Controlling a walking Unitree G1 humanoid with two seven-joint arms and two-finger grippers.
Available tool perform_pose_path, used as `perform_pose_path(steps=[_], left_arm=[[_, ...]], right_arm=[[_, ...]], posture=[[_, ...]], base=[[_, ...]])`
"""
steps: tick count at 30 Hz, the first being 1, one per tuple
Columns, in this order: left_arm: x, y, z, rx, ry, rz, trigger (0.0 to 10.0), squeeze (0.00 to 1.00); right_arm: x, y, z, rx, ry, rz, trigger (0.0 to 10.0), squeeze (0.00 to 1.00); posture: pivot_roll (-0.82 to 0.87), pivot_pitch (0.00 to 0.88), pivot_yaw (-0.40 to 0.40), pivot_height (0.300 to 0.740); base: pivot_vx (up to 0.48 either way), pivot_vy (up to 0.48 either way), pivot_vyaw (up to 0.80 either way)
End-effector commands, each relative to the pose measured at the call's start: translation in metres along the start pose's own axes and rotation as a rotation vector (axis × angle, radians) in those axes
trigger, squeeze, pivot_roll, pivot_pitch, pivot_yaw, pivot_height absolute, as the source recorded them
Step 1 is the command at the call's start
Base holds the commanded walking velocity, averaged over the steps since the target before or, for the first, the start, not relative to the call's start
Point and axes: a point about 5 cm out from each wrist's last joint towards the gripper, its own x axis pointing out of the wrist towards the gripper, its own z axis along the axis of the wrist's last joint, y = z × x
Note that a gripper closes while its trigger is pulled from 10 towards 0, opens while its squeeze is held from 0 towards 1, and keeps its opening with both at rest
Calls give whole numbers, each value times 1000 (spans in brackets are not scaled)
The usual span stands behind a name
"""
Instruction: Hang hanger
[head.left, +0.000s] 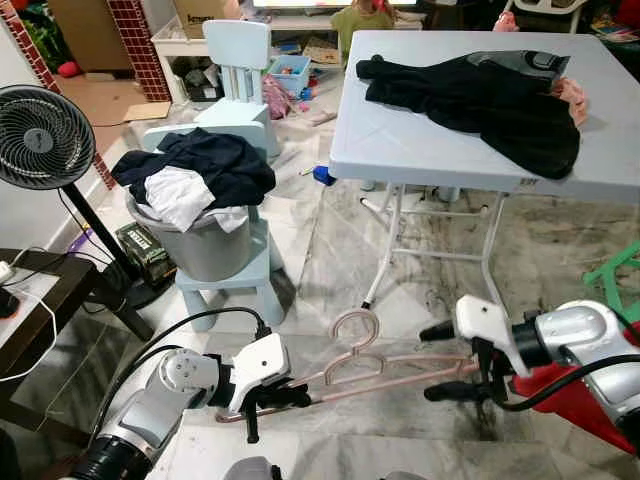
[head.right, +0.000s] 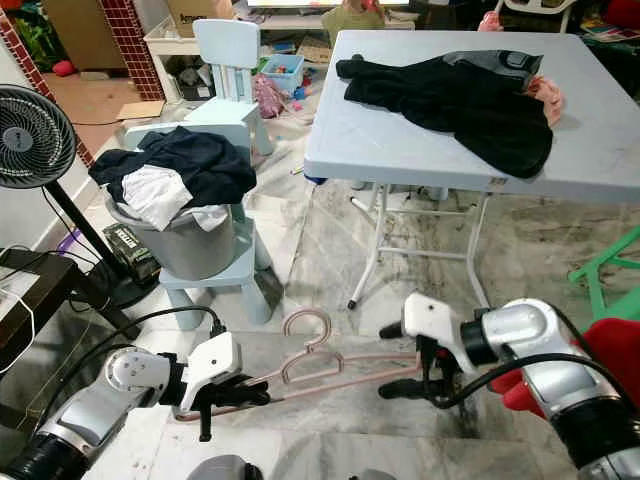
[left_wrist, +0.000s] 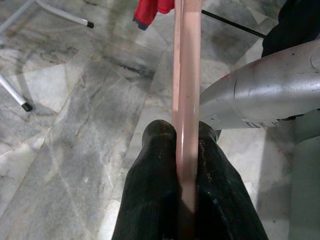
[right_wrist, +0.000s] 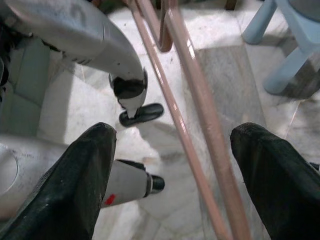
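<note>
A pink plastic hanger (head.left: 362, 366) hangs level above the marble floor, its hook (head.left: 355, 324) pointing away from me. My left gripper (head.left: 272, 398) is shut on the hanger's left end; the left wrist view shows both black fingers (left_wrist: 150, 190) pressed against the pink bar (left_wrist: 187, 95). My right gripper (head.left: 442, 361) is open at the hanger's right end. In the right wrist view the two pink bars (right_wrist: 200, 105) run between its spread fingertips (right_wrist: 97, 137) without touching them.
A white folding table (head.left: 420, 150) stands ahead on the right with a black garment (head.left: 480, 95) on it. A grey bucket of clothes (head.left: 205, 215) sits on a light-blue stool at left, beside a fan (head.left: 40, 135) and a dark side table (head.left: 60, 285). Red cloth (head.left: 560, 400) lies at right.
</note>
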Motion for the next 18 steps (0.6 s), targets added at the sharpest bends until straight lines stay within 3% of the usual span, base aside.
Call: perform_pose_path(steps=[1,12,18], left_arm=[[-1,2,3,30,7,-14,10000,0],[4,-1,3,47,5,-22,10000,0],[6,-3,0,61,19,-23,10000,0]], right_arm=[[1,1,1,-21,16,17,0,0],[10,-7,-6,-59,111,-42,0,0],[13,-10,-5,-66,109,-55,0,0]], posture=[[-33,0,53,740],[-42,0,54,740],[-40,0,51,740]], base=[[0,0,0],[0,0,0],[0,0,0]])
